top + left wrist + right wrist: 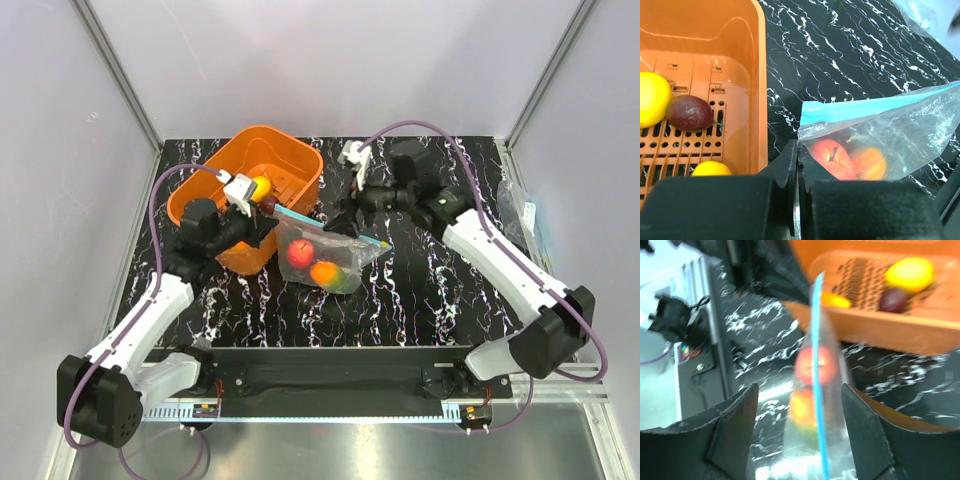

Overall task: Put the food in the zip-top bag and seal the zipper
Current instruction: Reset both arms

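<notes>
The clear zip-top bag (335, 258) lies beside the orange basket, holding a red apple (300, 252) and an orange-green mango (326, 274). My left gripper (799, 148) is shut on the bag's left corner, just under the teal zipper (875, 106). In the right wrist view my right gripper (799, 390) stands open astride the bag, and the zipper (818, 405) runs between its fingers (740, 415) without touching them. A yellow lemon (650, 99), a dark purple fruit (690, 113) and another yellow piece (711, 168) lie in the basket.
The orange slotted basket (290, 160) stands at the back left, its wall (758, 90) right beside my left gripper. A second clear bag (520, 212) lies at the table's right edge. Grey walls enclose the marbled black table (420, 290).
</notes>
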`<state>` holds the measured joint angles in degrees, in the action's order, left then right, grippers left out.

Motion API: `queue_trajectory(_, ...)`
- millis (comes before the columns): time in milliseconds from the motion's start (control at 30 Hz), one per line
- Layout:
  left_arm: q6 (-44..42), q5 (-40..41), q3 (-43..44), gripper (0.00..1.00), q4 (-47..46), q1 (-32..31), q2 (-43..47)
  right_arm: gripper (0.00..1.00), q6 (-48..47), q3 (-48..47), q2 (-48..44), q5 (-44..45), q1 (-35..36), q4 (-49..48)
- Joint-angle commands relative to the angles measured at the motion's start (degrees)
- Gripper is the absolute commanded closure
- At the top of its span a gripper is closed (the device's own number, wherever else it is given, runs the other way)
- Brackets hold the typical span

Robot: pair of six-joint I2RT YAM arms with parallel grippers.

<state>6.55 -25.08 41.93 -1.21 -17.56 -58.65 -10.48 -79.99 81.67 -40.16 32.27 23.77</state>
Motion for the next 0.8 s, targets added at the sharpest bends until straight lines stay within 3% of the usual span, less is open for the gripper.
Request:
queue_trajectory(0, -2.33, -0.23, 4.12, 1.00, -2.83, -0.19, -0.85, 0.27, 0.29, -2.54, 1.04, -2.11, 1.83, 3.21)
queue_trajectory(167, -2.50, -0.14, 4.82, 0.99, -2.57, -0.19, -1.29, 0.24, 0.10, -1.05, 0.69, 2.61, 2.44, 3.83)
queue_trajectory(200, -2.33, 0.38, 5.00, 0.91, -2.22, -0.19, -1.46, 0.19, 0.81, -1.05, 0.69, 3.85, 2.36, 3.39)
queue_trajectory(233, -1.81, 0.99, 5.26, 0.72, -1.78, -0.19, -1.64, 0.13, 3.68, -1.05, 0.34, 5.69, 2.36, 3.04)
queue_trajectory(300, -1.54, 2.05, 6.14, 0.58, -0.81, -0.19, -1.38, 0.02, 7.47, -1.84, 0.25, 12.28, 2.36, 2.77)
queue_trajectory(333, -0.58, 2.49, 6.40, 0.45, -0.55, -0.19, -1.12, 0.00, 11.58, -3.15, 0.33, 14.91, 2.36, 3.03)
queue_trajectory(533, 4.95, 9.95, 10.10, 0.33, 7.88, -0.10, 4.68, 0.00, 24.61, -12.72, 0.95, 36.63, 2.36, 12.60)
queue_trajectory(667, 12.16, 23.27, 9.84, 0.01, 14.99, -0.19, 10.56, 0.00, 27.70, -12.65, -2.73, 50.58, 2.36, 16.22)
queue_trajectory(733, 17.93, 29.53, 10.27, 0.01, 17.98, -0.10, 14.61, 0.00, 29.19, -11.34, -4.32, 55.17, 2.36, 17.45)
queue_trajectory(767, 20.50, 37.13, 10.80, 0.01, 22.26, -0.19, 15.84, 0.00, 29.72, -10.72, -5.98, 59.80, 2.36, 17.80)
